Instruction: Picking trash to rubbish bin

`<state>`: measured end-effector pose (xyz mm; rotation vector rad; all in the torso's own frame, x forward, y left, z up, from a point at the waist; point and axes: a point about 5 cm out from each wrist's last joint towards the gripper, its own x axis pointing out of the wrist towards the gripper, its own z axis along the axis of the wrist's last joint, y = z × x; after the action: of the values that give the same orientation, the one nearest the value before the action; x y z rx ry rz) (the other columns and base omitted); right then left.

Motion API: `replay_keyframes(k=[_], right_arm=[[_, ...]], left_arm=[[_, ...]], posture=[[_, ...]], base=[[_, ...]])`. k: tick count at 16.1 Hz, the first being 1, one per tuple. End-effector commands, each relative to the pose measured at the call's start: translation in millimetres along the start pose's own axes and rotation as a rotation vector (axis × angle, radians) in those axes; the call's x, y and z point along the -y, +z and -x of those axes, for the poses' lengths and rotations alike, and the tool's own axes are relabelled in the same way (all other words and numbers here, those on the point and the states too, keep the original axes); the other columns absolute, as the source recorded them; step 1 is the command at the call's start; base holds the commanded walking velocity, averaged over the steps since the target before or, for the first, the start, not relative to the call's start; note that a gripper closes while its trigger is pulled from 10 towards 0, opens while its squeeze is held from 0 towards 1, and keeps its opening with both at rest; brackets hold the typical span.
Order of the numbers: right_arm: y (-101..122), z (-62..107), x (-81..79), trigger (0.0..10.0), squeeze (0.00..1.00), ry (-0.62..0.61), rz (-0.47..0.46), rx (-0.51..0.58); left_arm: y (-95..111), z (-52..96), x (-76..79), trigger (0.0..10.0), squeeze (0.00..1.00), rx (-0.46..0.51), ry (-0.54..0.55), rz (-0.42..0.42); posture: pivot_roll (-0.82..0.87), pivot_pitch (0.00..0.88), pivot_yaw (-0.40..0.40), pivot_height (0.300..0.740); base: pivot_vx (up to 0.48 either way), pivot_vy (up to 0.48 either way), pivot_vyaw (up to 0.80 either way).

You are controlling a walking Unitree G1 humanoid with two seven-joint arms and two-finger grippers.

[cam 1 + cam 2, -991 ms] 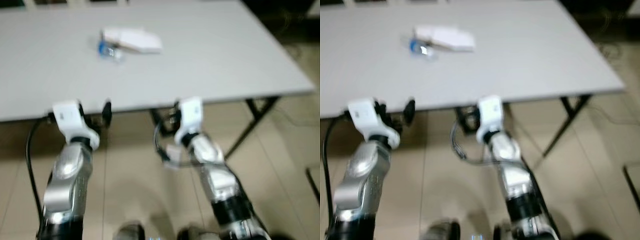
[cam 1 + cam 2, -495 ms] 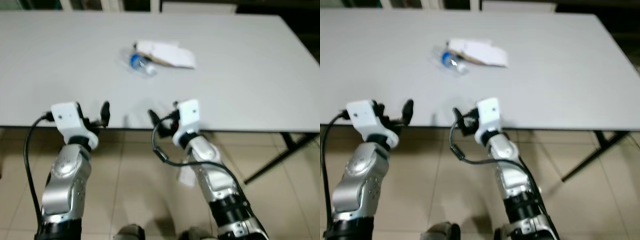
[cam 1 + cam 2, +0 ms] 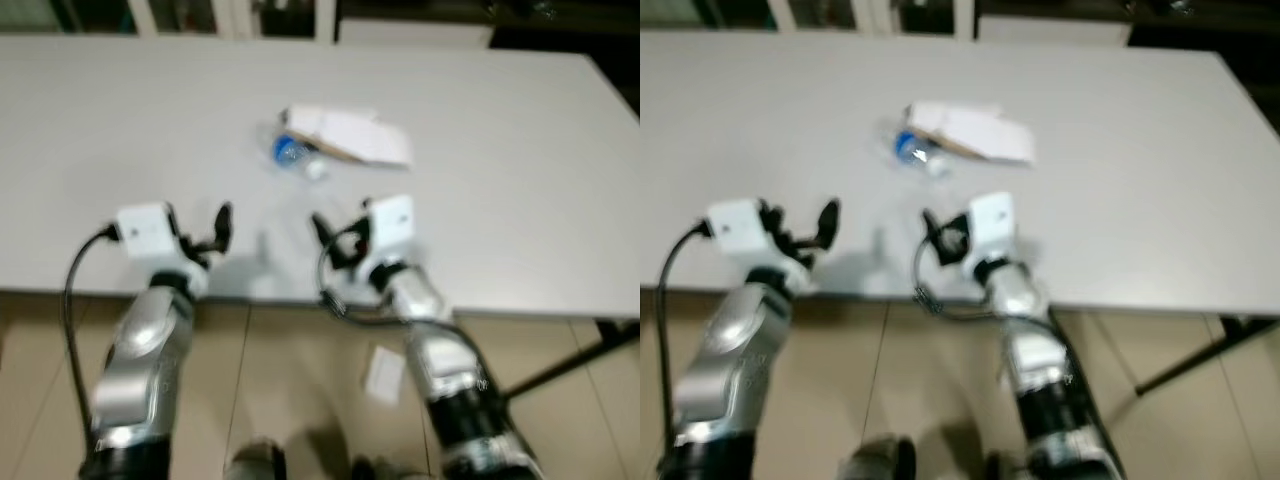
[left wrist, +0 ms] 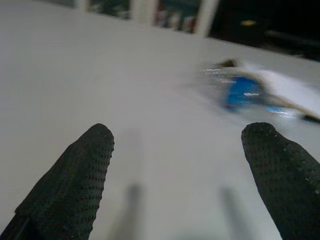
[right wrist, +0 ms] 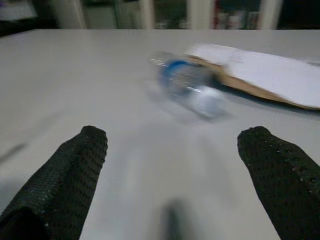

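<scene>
A crushed clear plastic bottle with a blue label [image 3: 291,155] lies on its side on the grey table [image 3: 520,200]. A flat white paper package [image 3: 352,136] lies against it on its far right side. My left gripper [image 3: 206,232] hovers open over the table's near edge, short of the bottle and to its left. My right gripper [image 3: 335,238] is open too, just in front of the bottle. In the right wrist view the bottle [image 5: 187,82] and package [image 5: 265,75] lie ahead between the fingers [image 5: 65,170]. The left wrist view has the bottle [image 4: 245,92] ahead, toward one fingertip [image 4: 280,170].
The table's near edge runs under both wrists. Below it is beige tiled floor with a white scrap of paper [image 3: 383,372]. A dark table leg [image 3: 570,362] slants at the lower right. Dark cabinets [image 3: 420,8] stand beyond the far edge.
The camera has come closer to the table. Both grippers, at the near edge a second ago, now reach over it toward the bottle. Bottle and package lie as before.
</scene>
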<state>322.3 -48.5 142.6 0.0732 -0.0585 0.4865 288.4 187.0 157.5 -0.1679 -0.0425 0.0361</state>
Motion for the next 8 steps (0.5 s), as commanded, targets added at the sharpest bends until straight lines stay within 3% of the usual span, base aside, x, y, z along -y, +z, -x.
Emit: replay_keyframes(k=[1, 8], right_arm=[[2.0, 0.5, 3.5, 10.0, 0.00, -0.002, 0.002, 0.006], [1.8, 0.5, 2.9, 10.0, 0.00, 0.001, 0.005, 0.005]], left_arm=[[0.6, 0.8, 4.5, 10.0, 0.00, 0.000, -0.011, 0.005], [-1.7, 1.5, 5.0, 10.0, 0.00, -0.013, -0.010, 0.010]], posture=[[-0.01, 0.172, 0.009, 0.740], [-0.01, 0.176, 0.009, 0.740]], base=[[0.420, 0.000, 0.00], [0.418, 0.000, 0.00]])
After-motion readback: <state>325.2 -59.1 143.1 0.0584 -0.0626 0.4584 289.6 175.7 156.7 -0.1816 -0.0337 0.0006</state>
